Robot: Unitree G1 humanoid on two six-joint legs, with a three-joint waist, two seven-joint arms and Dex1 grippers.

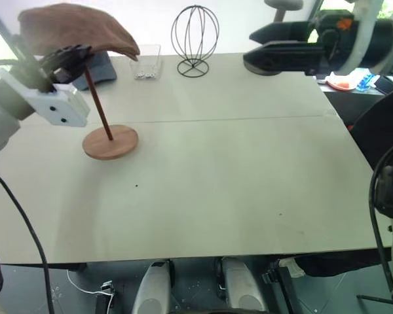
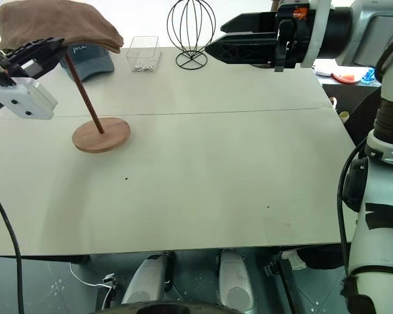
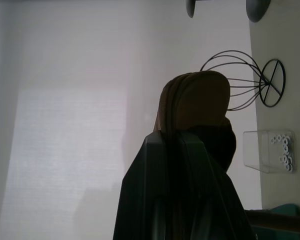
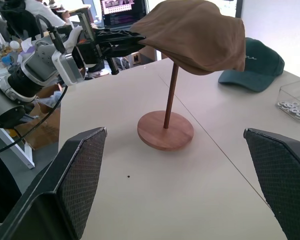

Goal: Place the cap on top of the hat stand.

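Cap (image 4: 195, 32) draped over hat stand (image 4: 166, 127) at upper left of desk (image 1: 236, 183), pinched at its edge by left gripper (image 1: 69, 59); right gripper (image 4: 180, 195) spread wide, upper right.

The cap (image 4: 195, 32) is soft brown, the hat stand (image 4: 166, 130) reddish-brown wood. Behind sits a dark teal baseball cap (image 4: 252, 67). The wire globe stand (image 1: 194, 39) is black, the bench (image 1: 216, 190) pale beige. The right hand (image 4: 180, 180) has black cross-hatched fingers.

Matt suede-like cap (image 4: 195, 32), smooth wooden hat stand (image 4: 166, 131), wire stand (image 1: 194, 39).
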